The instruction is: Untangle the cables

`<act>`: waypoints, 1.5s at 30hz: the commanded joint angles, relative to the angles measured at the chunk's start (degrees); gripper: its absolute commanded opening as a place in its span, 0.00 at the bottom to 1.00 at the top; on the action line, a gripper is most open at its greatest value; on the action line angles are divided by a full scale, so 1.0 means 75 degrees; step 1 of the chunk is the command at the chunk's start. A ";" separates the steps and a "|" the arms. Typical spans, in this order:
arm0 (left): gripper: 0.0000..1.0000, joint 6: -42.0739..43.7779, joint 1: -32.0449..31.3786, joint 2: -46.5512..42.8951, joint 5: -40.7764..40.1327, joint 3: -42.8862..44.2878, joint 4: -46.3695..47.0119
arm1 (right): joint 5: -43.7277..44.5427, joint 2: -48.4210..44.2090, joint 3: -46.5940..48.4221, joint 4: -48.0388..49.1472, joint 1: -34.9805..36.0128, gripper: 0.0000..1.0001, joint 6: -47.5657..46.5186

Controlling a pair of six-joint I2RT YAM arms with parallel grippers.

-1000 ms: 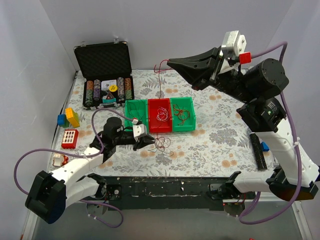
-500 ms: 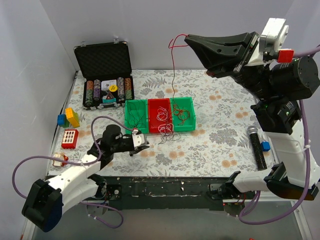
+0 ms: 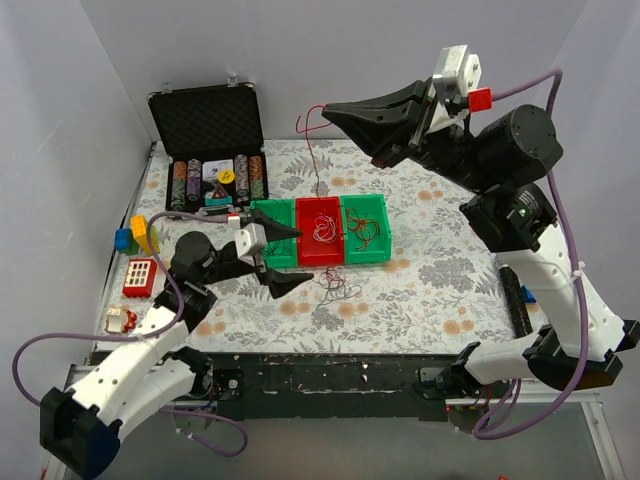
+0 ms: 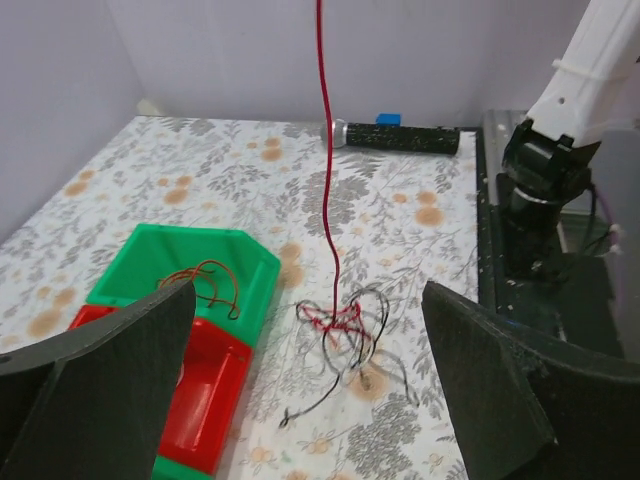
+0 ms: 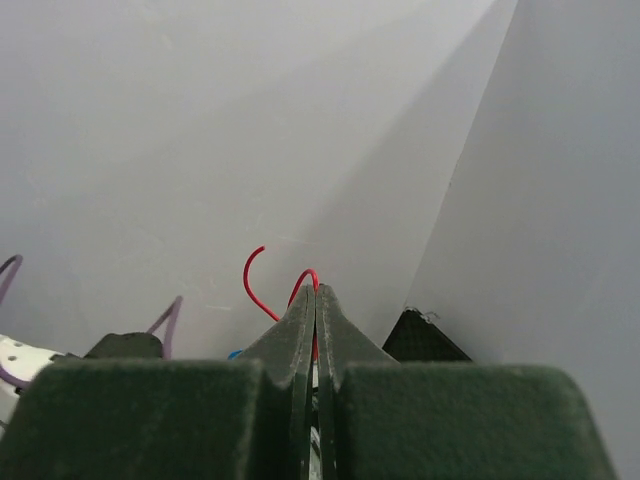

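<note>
Floral table [image 3: 440, 270]: red cable [image 4: 325, 150] hangs from right hand [image 3: 325, 110] to tangle [image 4: 345, 325].

Plain pale walls [image 3: 300, 50] rise behind the right gripper [image 3: 326, 108], 2 of them meeting in a corner [image 5: 465, 150]. Under the left gripper [image 3: 301, 255] lies a table [image 3: 440, 275] with a flowered cloth [image 3: 420, 200], softly and evenly lit.

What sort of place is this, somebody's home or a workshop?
Probably a robot lab test booth, not a home: two robot arms mounted at a floral table, plain white walls boxing it in, and practice props like a poker chip case, toy bricks and tangled cables.
</note>
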 commanded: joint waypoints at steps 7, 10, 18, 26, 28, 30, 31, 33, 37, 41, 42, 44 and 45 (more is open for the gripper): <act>0.98 -0.1466 -0.0702 0.2015 -0.0067 -0.0068 0.2509 | -0.0758 0.0312 0.0422 0.0853 0.0024 0.01 0.0941; 0.81 -0.0847 -0.0714 0.2028 -0.0128 -0.0337 0.2358 | -0.0734 0.0266 0.0515 0.0830 0.0024 0.01 0.0848; 0.15 0.1029 -0.0714 0.1617 -0.1111 -0.1462 0.1396 | -0.0032 0.0184 0.1487 0.0279 0.0024 0.01 -0.0253; 0.09 0.2810 -0.0702 0.1571 -0.1534 -0.2201 0.1022 | 0.1057 -0.0249 0.1816 0.0033 0.0024 0.01 -0.1518; 0.10 0.3186 -0.0702 0.1559 -0.1464 -0.2330 0.0846 | 0.1385 -0.0355 0.1817 0.0056 0.0024 0.01 -0.1823; 0.12 0.3525 -0.0702 0.1512 -0.1405 -0.2470 0.0705 | 0.1679 -0.0472 0.1805 0.0126 0.0036 0.01 -0.2116; 0.13 0.3561 -0.0702 0.1500 -0.1428 -0.2517 0.0705 | 0.1796 -0.0531 0.1805 0.0161 0.0024 0.01 -0.2245; 0.15 0.3597 -0.0702 0.1453 -0.1452 -0.2565 0.0658 | 0.2054 -0.0613 0.1875 0.0393 0.0024 0.01 -0.2538; 0.17 0.3830 -0.0702 0.1441 -0.1499 -0.2658 0.0611 | 0.2464 -0.0695 0.2015 0.0513 0.0024 0.01 -0.3043; 0.19 0.4065 -0.0690 0.1430 -0.1569 -0.2834 0.0587 | 0.3060 -0.0894 0.1806 0.0781 0.0024 0.01 -0.3476; 0.20 0.4101 -0.0667 0.1418 -0.1592 -0.2904 0.0622 | 0.3156 -0.0953 0.1747 0.0910 0.0024 0.01 -0.3558; 0.22 0.4241 -0.0643 0.1406 -0.1628 -0.3056 0.0634 | 0.3401 -0.1105 0.1676 0.1272 0.0024 0.01 -0.3804; 0.23 0.4242 -0.0632 0.1383 -0.1663 -0.3115 0.0669 | 0.3507 -0.1152 0.1664 0.1379 0.0024 0.01 -0.3933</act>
